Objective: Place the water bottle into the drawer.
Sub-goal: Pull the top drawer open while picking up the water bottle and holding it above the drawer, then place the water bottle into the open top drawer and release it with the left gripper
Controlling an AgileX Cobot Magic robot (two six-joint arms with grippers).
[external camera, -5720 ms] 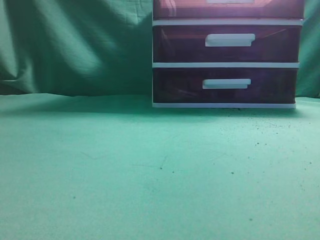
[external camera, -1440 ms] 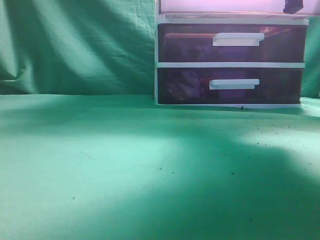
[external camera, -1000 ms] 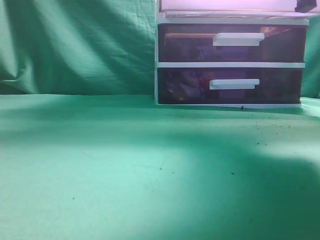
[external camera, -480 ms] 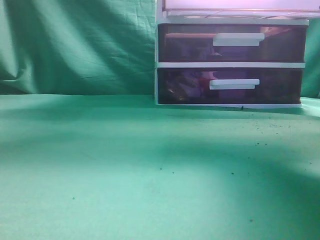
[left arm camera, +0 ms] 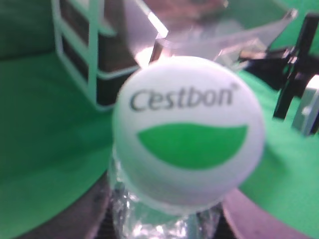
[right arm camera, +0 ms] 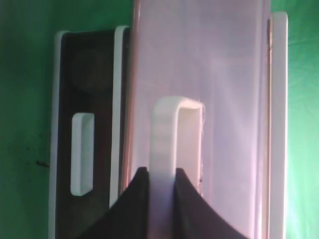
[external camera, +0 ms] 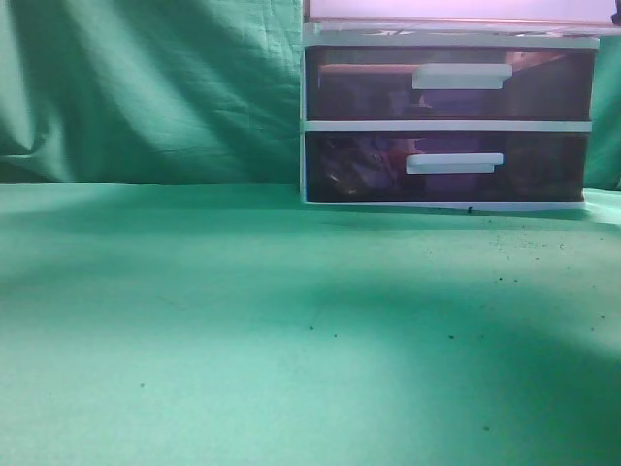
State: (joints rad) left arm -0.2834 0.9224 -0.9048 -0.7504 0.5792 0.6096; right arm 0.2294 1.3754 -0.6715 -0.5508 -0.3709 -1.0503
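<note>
My left gripper (left arm camera: 164,221) is shut on the water bottle (left arm camera: 188,129). Its white cap with a green "Cestbon" mark fills the left wrist view, and the clear neck sits between the fingers (left arm camera: 82,219). Behind the bottle stands the drawer unit (left arm camera: 94,64) with the top drawer (left arm camera: 219,30) pulled out. My right gripper (right arm camera: 162,175) is shut on that drawer's white bar handle (right arm camera: 164,139), against the pale pink front (right arm camera: 229,99). In the exterior view only the drawer's lower edge (external camera: 456,10) shows at the top, and only a sliver of my right gripper is visible at the upper right edge.
Two darker purple drawers (external camera: 446,87) with white handles sit shut below it. A green cloth covers the table (external camera: 243,340) and hangs behind as a backdrop. My right arm (left arm camera: 294,74) shows black at the right of the left wrist view, beside the open drawer.
The top drawer's front has come forward and turned pale pink since 5.7 s ago. A dark gripper part seen at the upper right earlier has almost left the exterior view.
</note>
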